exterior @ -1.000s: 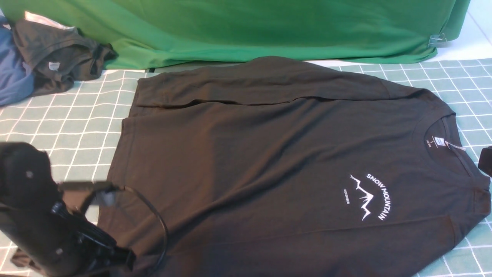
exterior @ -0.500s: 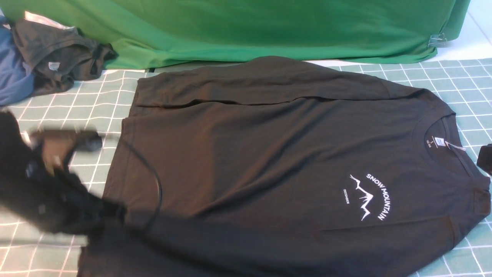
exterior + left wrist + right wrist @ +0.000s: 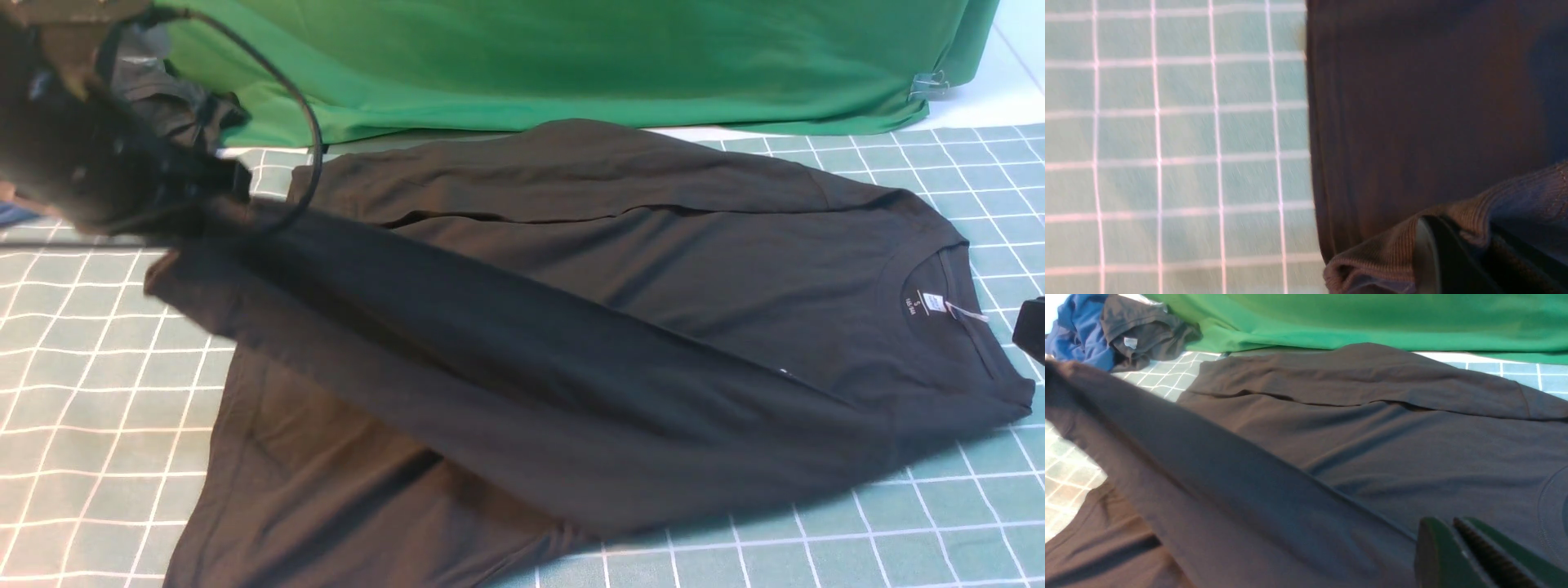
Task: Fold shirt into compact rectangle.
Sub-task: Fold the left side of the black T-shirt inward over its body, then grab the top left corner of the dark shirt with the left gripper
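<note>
Cuff (image 3: 1396,249) first: your left gripper (image 3: 208,188) pinches it, lifted at the far left over the mat (image 3: 98,359). From there the sleeve (image 3: 490,343) runs taut on a diagonal, nearer and rightward to the near shoulder, crossing the shirt (image 3: 694,269), which lies flat on the mat with its collar to the right. The sleeve's long axis therefore points away from your left arm, and I judge the lay-down should follow that line. Your right gripper (image 3: 1451,531) sits by the collar, jaws pressed together, empty.
</note>
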`<state>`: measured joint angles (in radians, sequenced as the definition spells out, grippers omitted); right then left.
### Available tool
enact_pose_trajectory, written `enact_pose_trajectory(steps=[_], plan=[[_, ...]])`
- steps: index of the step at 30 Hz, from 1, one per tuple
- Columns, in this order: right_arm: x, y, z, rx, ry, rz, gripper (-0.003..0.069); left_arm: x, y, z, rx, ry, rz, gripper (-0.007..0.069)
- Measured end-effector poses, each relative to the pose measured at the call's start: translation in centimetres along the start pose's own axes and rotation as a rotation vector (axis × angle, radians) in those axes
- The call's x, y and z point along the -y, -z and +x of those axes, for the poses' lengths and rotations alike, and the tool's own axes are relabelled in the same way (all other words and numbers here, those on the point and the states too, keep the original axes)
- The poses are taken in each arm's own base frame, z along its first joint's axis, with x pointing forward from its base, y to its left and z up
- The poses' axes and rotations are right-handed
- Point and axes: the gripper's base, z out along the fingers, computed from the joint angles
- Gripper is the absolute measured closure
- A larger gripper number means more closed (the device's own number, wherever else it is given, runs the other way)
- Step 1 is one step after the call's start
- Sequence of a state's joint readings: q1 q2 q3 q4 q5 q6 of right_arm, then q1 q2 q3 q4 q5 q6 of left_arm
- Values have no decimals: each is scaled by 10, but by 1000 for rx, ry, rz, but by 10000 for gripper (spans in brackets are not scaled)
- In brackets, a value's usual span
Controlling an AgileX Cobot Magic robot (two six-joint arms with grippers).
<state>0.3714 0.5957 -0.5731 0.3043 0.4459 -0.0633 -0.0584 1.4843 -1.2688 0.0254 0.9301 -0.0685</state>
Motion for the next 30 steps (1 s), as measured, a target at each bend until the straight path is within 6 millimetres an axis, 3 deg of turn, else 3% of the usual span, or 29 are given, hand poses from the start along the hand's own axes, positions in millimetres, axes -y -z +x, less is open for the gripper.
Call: enact_pose_trajectory(steps=[6,11,16,23,25,28,30], plan=[[0,0,0,2,0,0,620,-6,-46,-27,-45,-16,-75,619],[0,0,0,2,0,0,620,-4,-75,-28,-104,-15,-56,615],[0,0,1,-9,-11,-1,620,-4,-87,-26,-134,-26,-61,575],[-2,-12,0,-212,-34,1,620,-10,-81,-31,-127,-71,-123,386],[-4,-21,-8,-351,-16,9,620,-12,-69,-34,-149,-52,-144,331],[-4,-34,-18,-464,23,23,618,-8,-55,-35,-158,-6,-101,337],[-1,-57,-25,-552,66,36,602,10,-34,-31,-163,-4,53,424]])
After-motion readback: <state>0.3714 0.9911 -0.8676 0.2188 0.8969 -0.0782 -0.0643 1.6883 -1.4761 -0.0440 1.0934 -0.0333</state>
